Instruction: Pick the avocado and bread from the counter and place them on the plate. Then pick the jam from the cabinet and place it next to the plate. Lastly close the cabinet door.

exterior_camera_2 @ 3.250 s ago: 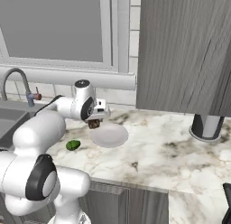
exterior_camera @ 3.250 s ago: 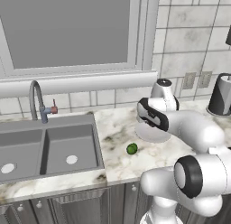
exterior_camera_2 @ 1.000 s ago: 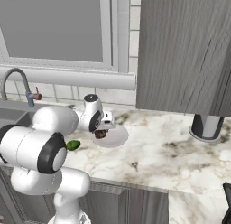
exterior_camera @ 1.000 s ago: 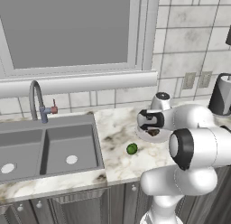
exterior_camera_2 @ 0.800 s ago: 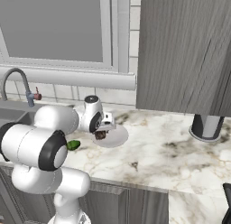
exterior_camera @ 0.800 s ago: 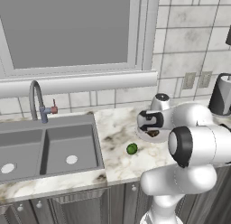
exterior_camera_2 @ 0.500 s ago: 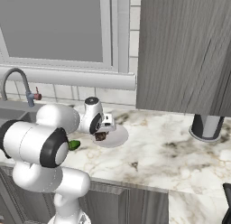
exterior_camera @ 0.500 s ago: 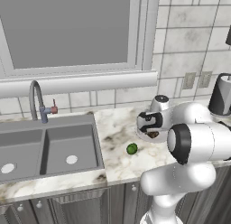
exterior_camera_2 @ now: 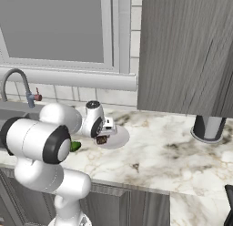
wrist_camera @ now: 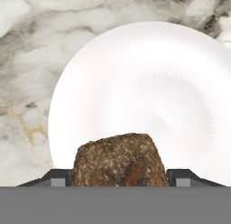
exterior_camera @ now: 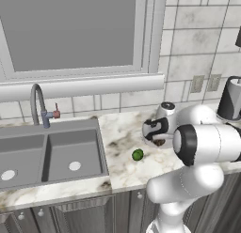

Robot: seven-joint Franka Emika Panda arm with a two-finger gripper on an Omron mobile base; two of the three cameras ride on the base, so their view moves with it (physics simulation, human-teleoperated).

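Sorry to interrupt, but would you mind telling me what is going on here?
The robot's gripper holds the bread just over the white plate on the marble counter, seemingly about to set it down. The avocado sits on the counter beside the sink, not yet picked.

Plain white round shallow plate, unpatterned. Just above it, in the gripper, a rough dark brown lump of bread flecked with paler tan crumbs. Beneath the plate, white marble-look counter veined in grey and brown, with ochre streaks. Beside the plate, a small glossy green avocado. Above, a dark grey wood-grain cabinet.
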